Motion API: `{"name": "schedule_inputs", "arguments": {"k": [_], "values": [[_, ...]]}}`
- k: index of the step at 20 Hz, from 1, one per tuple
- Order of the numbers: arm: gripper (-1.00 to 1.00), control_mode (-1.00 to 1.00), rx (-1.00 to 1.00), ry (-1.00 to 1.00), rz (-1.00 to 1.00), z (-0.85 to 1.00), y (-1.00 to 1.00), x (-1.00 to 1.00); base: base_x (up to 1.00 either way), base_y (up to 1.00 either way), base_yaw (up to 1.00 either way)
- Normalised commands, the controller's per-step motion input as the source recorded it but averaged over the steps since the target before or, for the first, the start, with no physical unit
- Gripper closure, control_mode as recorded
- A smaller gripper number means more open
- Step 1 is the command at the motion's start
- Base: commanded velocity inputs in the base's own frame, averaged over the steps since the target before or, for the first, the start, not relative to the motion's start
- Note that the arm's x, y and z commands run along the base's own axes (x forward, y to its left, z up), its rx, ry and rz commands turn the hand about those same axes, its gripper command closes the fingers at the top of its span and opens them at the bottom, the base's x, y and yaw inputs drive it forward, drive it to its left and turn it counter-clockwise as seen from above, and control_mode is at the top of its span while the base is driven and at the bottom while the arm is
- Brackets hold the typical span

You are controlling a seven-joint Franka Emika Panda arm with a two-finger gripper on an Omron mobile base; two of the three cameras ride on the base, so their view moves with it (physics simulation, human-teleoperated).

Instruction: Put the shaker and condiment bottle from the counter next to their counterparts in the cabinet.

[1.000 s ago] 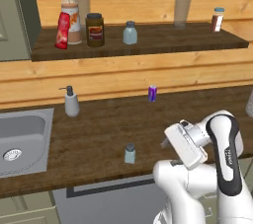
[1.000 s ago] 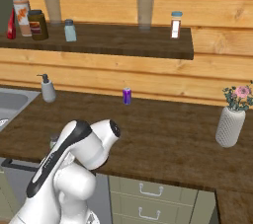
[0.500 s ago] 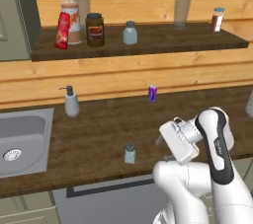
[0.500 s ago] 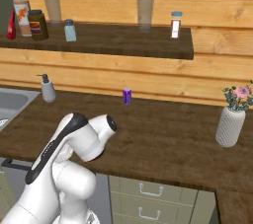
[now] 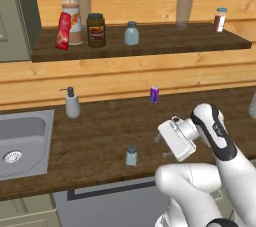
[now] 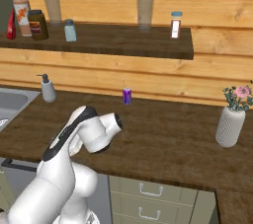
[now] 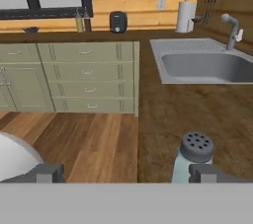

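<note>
Left base view: white arm with its end effector (image 5: 161, 147) at lower centre, now slightly higher and further left in the frame than a second ago, jaws spread wide and holding nothing. The small pale blue-grey translucent shaker with grey cap (image 5: 131, 155) stands upright on the dark brown wood-grain worktop (image 5: 105, 131) near its front edge, just left of the hand and apart from it. The approach suggests the shaker is the next pick. The small flat red condiment bottle (image 5: 63, 31) already leans beside the tall clear orange-labelled bottle (image 5: 72, 8) on the dark wooden cabinet shelf (image 5: 165, 41), upper left; a dark brown jar (image 5: 96, 30) and the matching grey-capped shaker (image 5: 131, 33) stand to its right. A white pump dispenser (image 5: 72, 103), a small purple can (image 5: 154, 94) and the steel sink (image 5: 22, 141) lie well clear of the path.

Right base view: the white ribbed vase with pink flowers (image 6: 231, 119) stands far right; a reddish-brown blue-capped shaker (image 6: 175, 24) sits upper centre on the shelf.

Hand view: the shaker's perforated cap appears lower right, close to one dark fingertip (image 7: 210, 172), not yet between the two.
</note>
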Motion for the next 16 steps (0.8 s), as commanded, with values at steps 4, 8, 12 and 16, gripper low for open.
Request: {"name": "schedule_inputs", "arguments": {"k": [4,8,12,16], "values": [[-1.0,-1.0,0.14,-0.08,0.0,-0.68,0.15,0.26,0.0,0.0,0.0],[-1.0,-1.0,0.15,-0.14,0.0,-0.76,0.17,0.14,0.0,0.0,0.0],[-1.0,-1.0,0.11,-0.2,0.01,-0.74,0.27,0.03,0.0,0.0,0.0],[-1.0,-1.0,0.01,-0.02,-0.02,-0.07,0.33,0.18,0.0,0.0,0.0]]}}
